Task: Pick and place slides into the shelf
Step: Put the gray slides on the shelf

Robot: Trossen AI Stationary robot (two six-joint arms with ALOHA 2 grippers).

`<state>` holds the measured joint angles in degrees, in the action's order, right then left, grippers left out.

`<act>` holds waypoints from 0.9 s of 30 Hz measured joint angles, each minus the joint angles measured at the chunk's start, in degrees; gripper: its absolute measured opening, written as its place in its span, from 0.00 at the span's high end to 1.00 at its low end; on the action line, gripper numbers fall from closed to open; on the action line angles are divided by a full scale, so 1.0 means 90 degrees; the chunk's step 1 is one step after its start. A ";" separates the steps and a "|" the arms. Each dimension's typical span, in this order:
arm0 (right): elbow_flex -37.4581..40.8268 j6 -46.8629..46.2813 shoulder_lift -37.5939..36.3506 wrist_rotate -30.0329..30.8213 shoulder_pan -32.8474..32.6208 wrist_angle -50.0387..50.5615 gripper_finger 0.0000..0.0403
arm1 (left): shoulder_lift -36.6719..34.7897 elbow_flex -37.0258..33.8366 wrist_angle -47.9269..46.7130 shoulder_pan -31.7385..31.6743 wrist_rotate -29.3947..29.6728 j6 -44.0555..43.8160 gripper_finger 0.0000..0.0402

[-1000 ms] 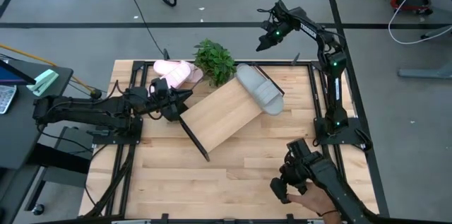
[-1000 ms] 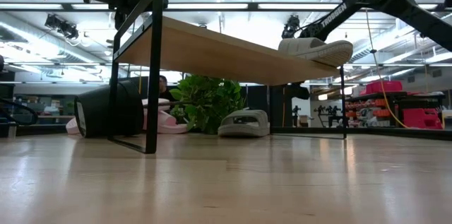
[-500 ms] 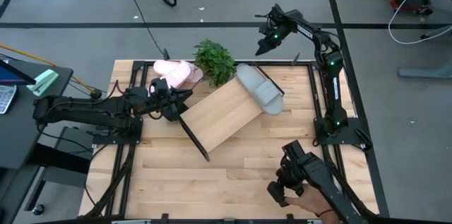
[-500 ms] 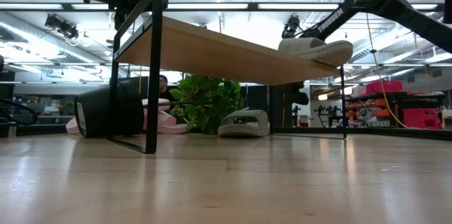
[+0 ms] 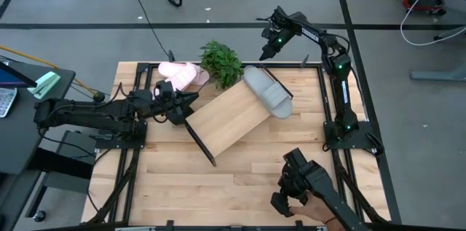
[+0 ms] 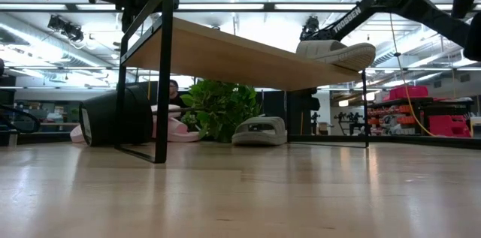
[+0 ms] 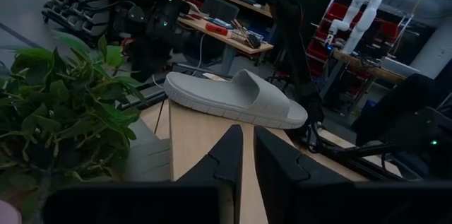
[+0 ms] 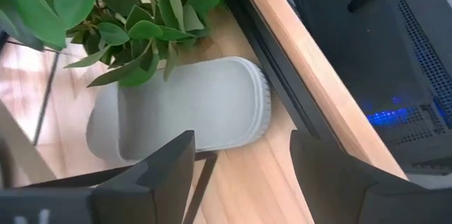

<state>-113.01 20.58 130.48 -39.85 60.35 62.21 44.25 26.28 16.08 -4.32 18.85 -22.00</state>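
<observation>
Pale wood first: the bare tabletop (image 5: 240,176) runs along the near edge. At its right corner we see a person's hand (image 5: 314,205) on a dark jointed device (image 5: 295,186). Moving in, the shelf (image 5: 226,120) sits at an angle across the middle, its light board slanted on the thin black frame.

At the shelf's left end waits the left end effector (image 5: 182,105). Its fingers (image 7: 226,157) are almost pressed together, with just a sliver between them. We see it close against the frame, but we cannot tell whether it pinches the frame.

On the shelf's far right end lies the first grey slide (image 5: 267,92), resting on the board with its toe overhanging. Look underneath from the low view, and the second grey slide (image 6: 259,131) is down on the tabletop behind the shelf, right beside the plant (image 5: 220,62). The pink slides (image 5: 180,76) lie together on the tabletop left of the plant, near the back edge.

Farthest out, the right end effector (image 5: 268,44) hangs above the tabletop's far edge. It is spread wide, empty, and looking down on that second grey slide.
</observation>
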 joint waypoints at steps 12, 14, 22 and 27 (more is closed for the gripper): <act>0.0000 0.0189 0.0000 0.0538 -0.0276 0.0025 0.41 | 0.0000 0.0000 0.0000 0.0000 0.0000 -0.0291 0.89; 0.0000 0.0224 0.0000 0.0538 -0.0281 0.0025 0.41 | 0.0000 0.0000 0.0000 0.0000 0.0000 -0.0291 0.89; 0.0000 0.0227 0.0000 0.0543 -0.0259 0.0013 0.41 | 0.0000 0.0000 -0.0002 0.0000 -0.0001 -0.0286 0.90; 0.0040 0.0283 0.0000 0.0541 -0.0261 -0.0016 0.41 | 0.0000 0.0000 -0.0002 0.0000 0.0000 -0.0279 0.90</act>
<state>-112.65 23.13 130.48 -34.98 58.00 62.06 44.25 26.28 16.05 -4.32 18.85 -24.51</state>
